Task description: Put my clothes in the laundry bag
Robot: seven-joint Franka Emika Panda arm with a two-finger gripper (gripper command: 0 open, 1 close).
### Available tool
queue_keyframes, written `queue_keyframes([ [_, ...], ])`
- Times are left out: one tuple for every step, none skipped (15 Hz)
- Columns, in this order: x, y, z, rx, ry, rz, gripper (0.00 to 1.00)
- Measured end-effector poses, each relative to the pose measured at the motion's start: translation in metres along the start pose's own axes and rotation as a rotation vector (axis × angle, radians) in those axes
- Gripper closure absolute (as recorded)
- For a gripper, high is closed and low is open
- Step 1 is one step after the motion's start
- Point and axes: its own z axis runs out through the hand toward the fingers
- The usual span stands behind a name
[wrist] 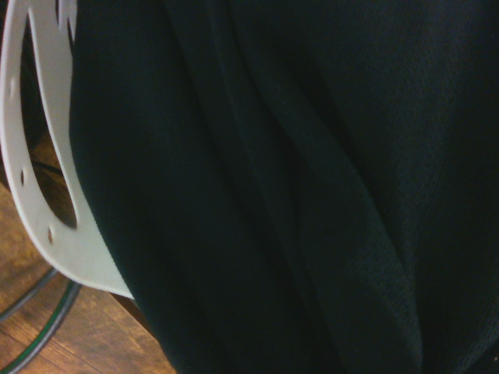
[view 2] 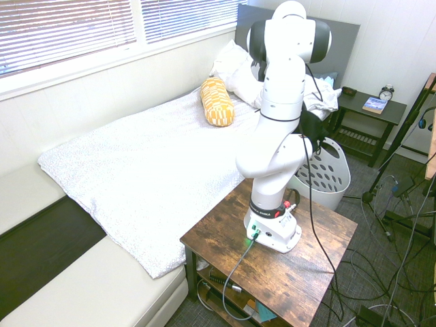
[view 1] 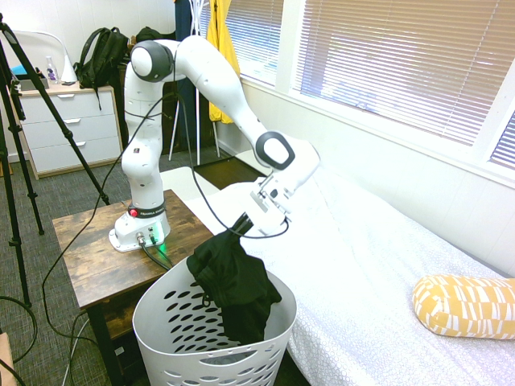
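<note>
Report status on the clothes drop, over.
Claw shut on the black clothes. Clothes hang from it, lower end inside the white laundry basket, upper part above the rim. Nothing seen blocking the basket.

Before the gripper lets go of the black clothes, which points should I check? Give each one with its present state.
1. Gripper shut on the clothes: ok.
2. Clothes hang over the laundry basket opening: ok.
3. Lower end of the clothes already inside the basket: ok.
4. All fabric inside the rim: not ok, part drapes over the rim near the handle cutout.
5. Basket standing upright: ok.
6. What lies on the basket bottom: cannot tell.
</note>
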Motion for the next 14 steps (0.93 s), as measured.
queue_keyframes([
  [0.007,-0.020,0.029,0.003,-0.021,0.009,0.00],
  [0.014,-0.038,0.058,0.013,-0.036,0.026,0.00],
  [0.020,-0.054,0.082,0.021,-0.044,0.040,0.00],
  [0.026,-0.071,0.104,0.025,-0.048,0.046,0.00],
  [0.030,-0.089,0.120,0.032,-0.050,0.045,0.00],
  [0.032,-0.106,0.133,0.036,-0.056,0.037,0.00],
  [0.034,-0.117,0.140,0.034,-0.063,0.028,0.00],
  [0.036,-0.122,0.137,0.040,-0.061,0.027,0.00],
  [0.035,-0.125,0.136,0.045,-0.061,0.028,0.00],
  [0.035,-0.125,0.135,0.048,-0.061,0.030,0.00],
  [0.035,-0.125,0.135,0.048,-0.060,0.030,0.00],
  [0.035,-0.126,0.134,0.050,-0.059,0.031,0.00],
  [0.036,-0.126,0.133,0.052,-0.052,0.032,0.00],
  [0.039,-0.125,0.128,0.066,-0.040,0.039,0.00],
])
